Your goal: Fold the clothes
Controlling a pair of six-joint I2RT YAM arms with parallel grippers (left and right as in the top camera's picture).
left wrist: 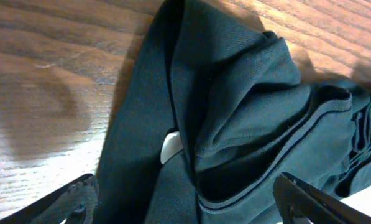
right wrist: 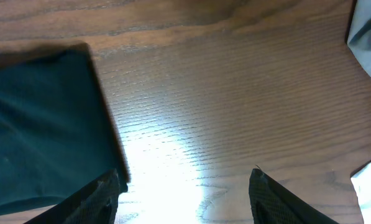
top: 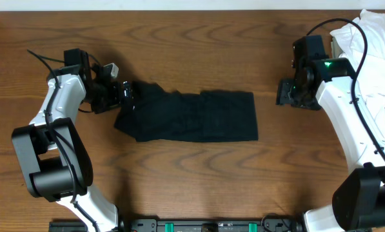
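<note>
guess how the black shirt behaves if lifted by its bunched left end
Probably floppy: the black shirt lies in soft folds near the left gripper, so it would likely drape and unfold. It looks light and thin. Pushed, it would probably bunch on the wooden table rather than slide whole.

Black soft-fabric T-shirt (top: 192, 116), folded into a long band, flat mid-way along brown wooden table (top: 179, 38); left end bunched, seemingly several layers.

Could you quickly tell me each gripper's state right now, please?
Left gripper: open, over the bunched end of the black shirt, holding nothing.
Right gripper: open, empty, above the table.
</note>
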